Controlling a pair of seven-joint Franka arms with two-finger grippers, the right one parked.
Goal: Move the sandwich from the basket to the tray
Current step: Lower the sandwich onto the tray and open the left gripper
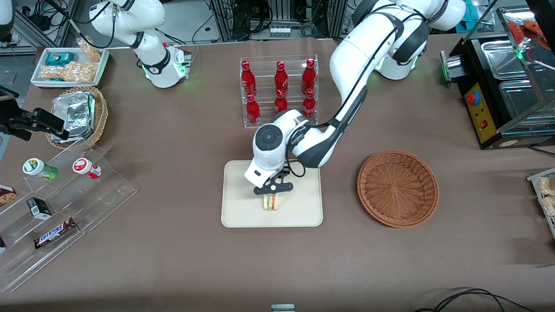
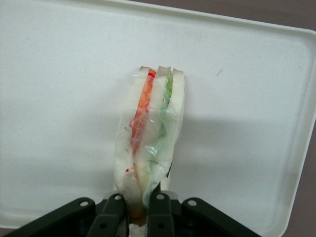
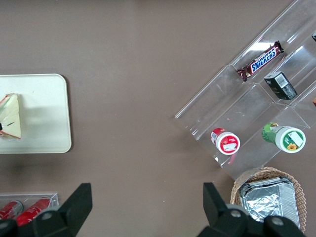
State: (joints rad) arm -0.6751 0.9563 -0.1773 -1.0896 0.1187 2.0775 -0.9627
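Observation:
The sandwich [image 1: 271, 202], a wrapped wedge of pale bread with red, orange and green layers, stands on edge on the cream tray [image 1: 303, 212]. My gripper [image 1: 272, 195] is right above it over the tray's middle, fingers shut on the wedge's narrow end. In the left wrist view the sandwich [image 2: 150, 133] points away from the gripper [image 2: 137, 213], with a black finger pressed against each bread face, and the tray [image 2: 247, 89] fills the background. The reddish-brown basket [image 1: 397, 188] sits beside the tray toward the working arm's end and holds nothing.
A clear rack of red bottles [image 1: 279, 89] stands farther from the front camera than the tray. Toward the parked arm's end are a clear stepped stand [image 1: 65, 195] with snacks, a tan basket of foil packs [image 1: 78, 115] and a white bin [image 1: 69, 65]. A black appliance [image 1: 498, 86] sits at the working arm's end.

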